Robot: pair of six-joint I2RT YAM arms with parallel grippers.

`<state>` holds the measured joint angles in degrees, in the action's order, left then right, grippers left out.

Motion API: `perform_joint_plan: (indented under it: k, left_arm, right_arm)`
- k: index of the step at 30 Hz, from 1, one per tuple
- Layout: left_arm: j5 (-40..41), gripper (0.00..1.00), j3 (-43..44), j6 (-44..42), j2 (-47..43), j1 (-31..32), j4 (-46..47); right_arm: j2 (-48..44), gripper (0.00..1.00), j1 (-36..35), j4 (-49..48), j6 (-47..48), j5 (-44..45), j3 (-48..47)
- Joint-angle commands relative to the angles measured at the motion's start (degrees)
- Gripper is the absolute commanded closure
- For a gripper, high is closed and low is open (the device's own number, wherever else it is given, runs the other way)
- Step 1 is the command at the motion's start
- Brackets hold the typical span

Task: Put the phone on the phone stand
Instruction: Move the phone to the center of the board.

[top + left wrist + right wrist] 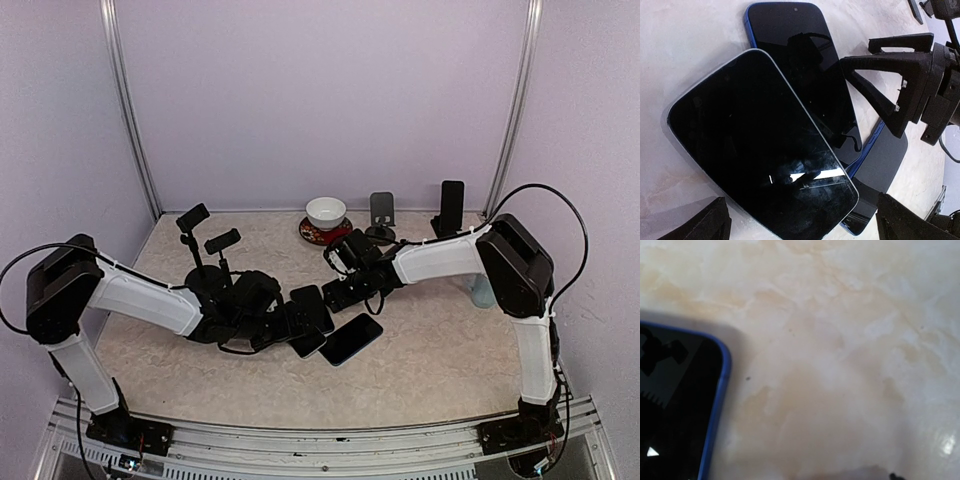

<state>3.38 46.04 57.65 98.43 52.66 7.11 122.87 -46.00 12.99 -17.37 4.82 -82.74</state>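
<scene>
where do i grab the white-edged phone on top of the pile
Pinch the white-edged phone across its long edges near mid-length, coming straight down, I'd say. It lies screen up and uncovered, one long edge resting on the blue-edged phone, so only the thin sides offer a hold.

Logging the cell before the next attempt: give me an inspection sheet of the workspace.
Surface: marbled beige table.
Job's things: three overlapping phones mid-table; grey stand empty; two black pole stands at left; back-right stand carries an upright phone.
Clutter: white bowl on red saucer; pale object half hidden behind the right arm.
Grippers: left gripper open over the phones; right gripper open beside them, holding nothing.
Cables: left cable and right cable loop off the arms, clear of the phones.
Surroundings: lilac walls, metal posts.
</scene>
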Motion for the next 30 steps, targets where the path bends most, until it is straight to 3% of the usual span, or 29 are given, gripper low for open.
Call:
perform_joint_plan:
  k: [1,17,30]
  left_arm:
    - [-1.5,0.01,1.0,0.3,3.3,-0.8,-0.4]
    - [-3.4,0.01,6.1,0.2,8.1,-0.6,3.3]
    - [-0.4,0.01,7.7,-2.3,5.0,0.5,1.2]
  right_arm:
    - [-0.8,0.25,-0.6,2.4,-0.1,-0.4,1.2]
    - [-1.1,0.25,-0.6,2.6,-0.4,-0.7,2.3]
    - [-4.3,0.21,1.0,5.6,-0.2,1.1,2.2]
